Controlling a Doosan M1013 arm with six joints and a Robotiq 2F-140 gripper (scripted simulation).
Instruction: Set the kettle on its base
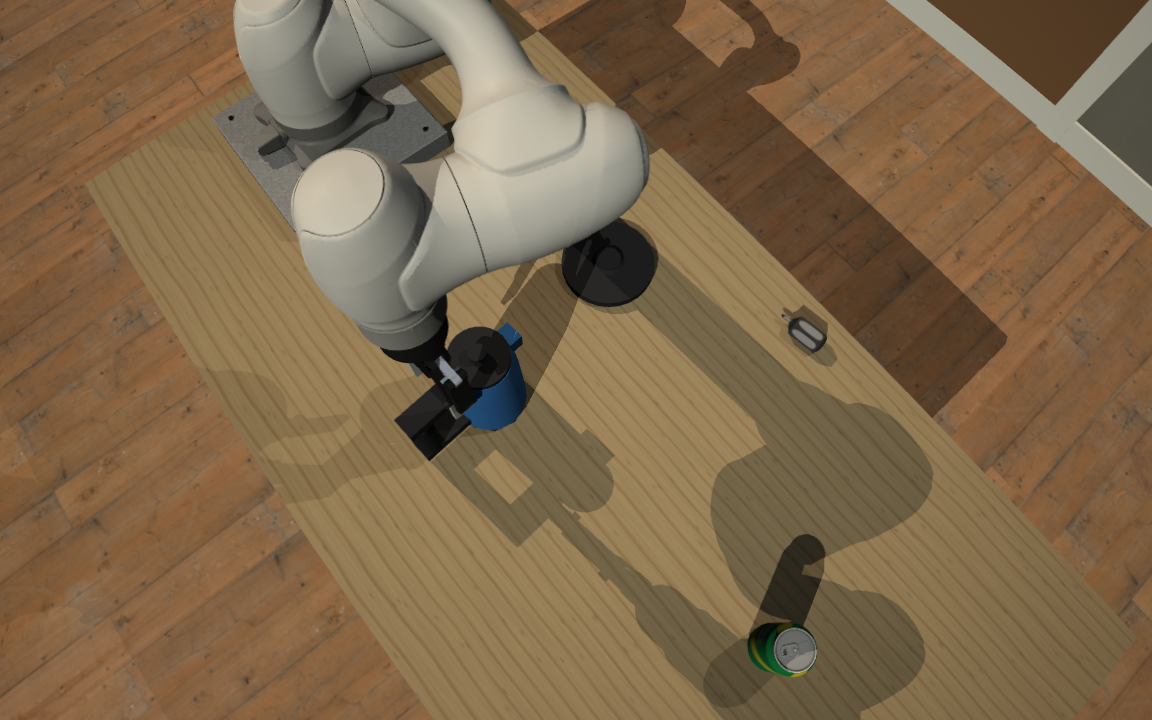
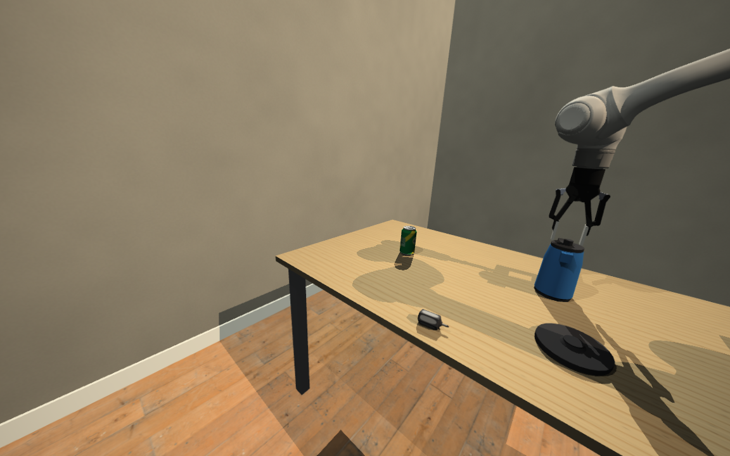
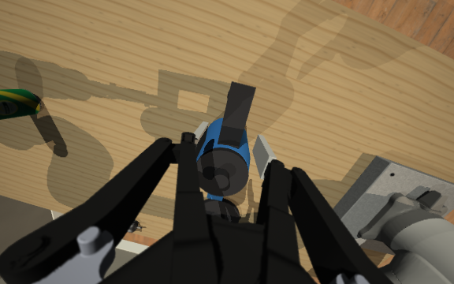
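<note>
The blue kettle (image 1: 495, 385) stands upright on the wooden table, with a black lid and a black handle (image 1: 432, 425) pointing away from the base. It also shows in the exterior view (image 2: 559, 271) and the wrist view (image 3: 223, 158). The round black base (image 1: 609, 262) with its centre stud lies flat on the table a short way from the kettle, and is seen near the front edge in the exterior view (image 2: 575, 347). My gripper (image 2: 567, 235) points straight down over the kettle, open, with its fingertips on either side of the lid at its top. A gap shows beside the right fingertip.
A green and yellow can (image 1: 781, 648) stands near the table's far end. A small grey and black object (image 1: 805, 331) lies near a long edge. The arm's grey mounting plate (image 1: 329, 134) sits at the other end of the table.
</note>
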